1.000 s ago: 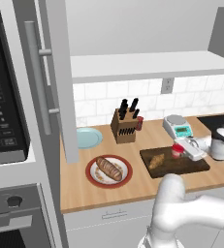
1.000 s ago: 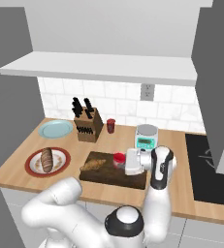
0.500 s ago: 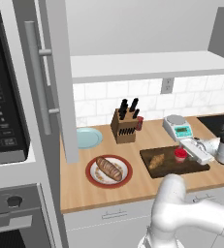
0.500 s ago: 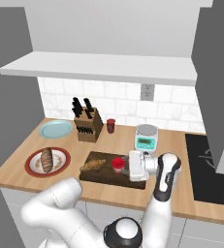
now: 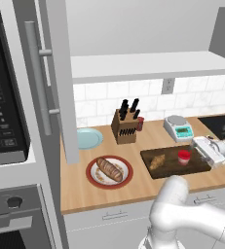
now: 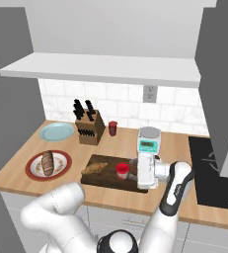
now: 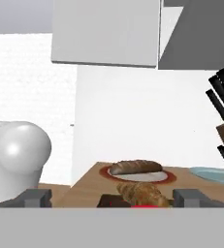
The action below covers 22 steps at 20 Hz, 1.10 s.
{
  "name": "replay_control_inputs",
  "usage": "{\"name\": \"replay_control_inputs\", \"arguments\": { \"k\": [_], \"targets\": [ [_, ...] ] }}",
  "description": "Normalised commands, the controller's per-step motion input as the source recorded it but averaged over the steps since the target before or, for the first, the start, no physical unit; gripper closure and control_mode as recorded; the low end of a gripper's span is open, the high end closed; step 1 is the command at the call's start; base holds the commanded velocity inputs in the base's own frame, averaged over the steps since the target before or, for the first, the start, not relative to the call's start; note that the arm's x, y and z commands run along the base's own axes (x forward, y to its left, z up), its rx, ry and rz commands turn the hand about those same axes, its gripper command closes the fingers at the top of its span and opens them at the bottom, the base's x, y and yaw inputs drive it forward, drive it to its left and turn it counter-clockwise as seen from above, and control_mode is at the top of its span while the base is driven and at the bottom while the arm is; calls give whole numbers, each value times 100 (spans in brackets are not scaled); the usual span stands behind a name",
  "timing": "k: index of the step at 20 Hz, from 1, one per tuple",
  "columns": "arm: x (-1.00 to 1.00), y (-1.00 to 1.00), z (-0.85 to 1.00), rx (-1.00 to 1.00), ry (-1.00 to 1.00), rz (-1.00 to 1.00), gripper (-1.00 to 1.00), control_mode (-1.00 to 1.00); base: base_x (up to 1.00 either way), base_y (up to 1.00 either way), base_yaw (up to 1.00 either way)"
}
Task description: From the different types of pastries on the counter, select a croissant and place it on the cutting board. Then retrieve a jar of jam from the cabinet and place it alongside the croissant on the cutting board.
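The dark cutting board (image 5: 171,168) (image 6: 105,180) lies on the tan counter (image 5: 138,187). On its left part rests the golden croissant (image 5: 157,161) (image 6: 95,168) (image 7: 140,193). To the croissant's right, the red jar of jam (image 5: 183,156) (image 6: 122,171) stands upright on the board. Just right of the jar my gripper (image 5: 197,151) (image 6: 135,170) (image 7: 113,201) is level with it, open and holding nothing. A brown scored loaf (image 5: 109,169) (image 6: 47,162) (image 7: 135,167) sits on a red-rimmed plate. The cabinet door (image 5: 60,82) stands open above the counter's left end.
A knife block (image 5: 125,124) (image 6: 88,128) stands at the back with a small red cup (image 6: 113,128) beside it. There is a blue plate (image 5: 88,138) (image 6: 57,131) at back left, a kitchen scale (image 5: 178,128) (image 6: 149,140) behind the board, and a black stovetop (image 6: 216,173) on the right.
My gripper has spread wide and drawn back to the right, away from the jar. The jar stays standing on the board.
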Motion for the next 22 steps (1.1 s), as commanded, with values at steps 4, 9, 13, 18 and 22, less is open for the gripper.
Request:
{"name": "replay_control_inputs", "arguments": {
  "k": [4,9,13,18,22],
  "targets": [
    [15,-47,79,9,0,-10,-100,-100,0,0,0],
    [-81,-24,63,10,-1,-14,-100,-100,0,0,0],
    [-100,-3,20,12,-5,-31,-100,-100,0,0,0],
    [-100,0,34,13,-3,-39,-100,-100,0,0,0],
    [-100,0,49,13,0,-36,-100,-100,0,0,0]
  ]
}}
